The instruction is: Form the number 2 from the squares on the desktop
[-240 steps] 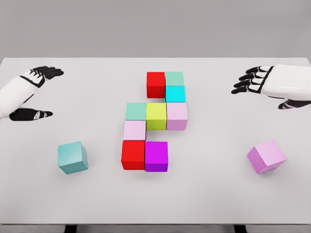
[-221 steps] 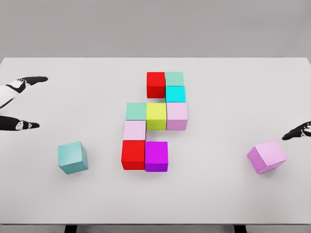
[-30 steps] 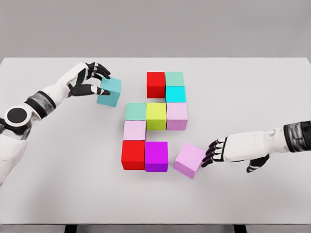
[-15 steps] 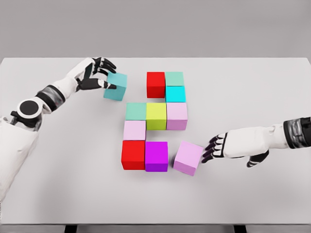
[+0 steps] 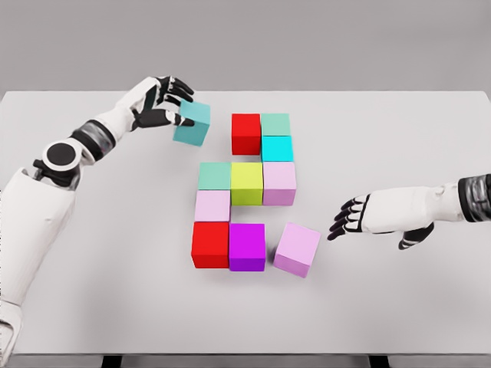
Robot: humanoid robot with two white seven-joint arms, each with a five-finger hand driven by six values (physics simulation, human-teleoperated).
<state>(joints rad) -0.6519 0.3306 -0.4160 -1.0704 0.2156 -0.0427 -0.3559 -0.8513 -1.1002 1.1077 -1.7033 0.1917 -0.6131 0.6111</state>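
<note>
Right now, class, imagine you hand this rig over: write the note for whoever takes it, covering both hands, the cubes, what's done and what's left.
Left hand: shut on the teal cube, held tilted just left of the top red cube.
Right hand: open, apart from the pink cube.
Done: nine cubes form most of the 2; the pink cube sits crooked beside the magenta cube.
Left: set the teal cube against the red one; square up the pink cube.

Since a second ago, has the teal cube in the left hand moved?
Yes. The teal cube, held in the left hand, has shifted right and farther up the table, closing on the top red cube, which stayed put.
</note>
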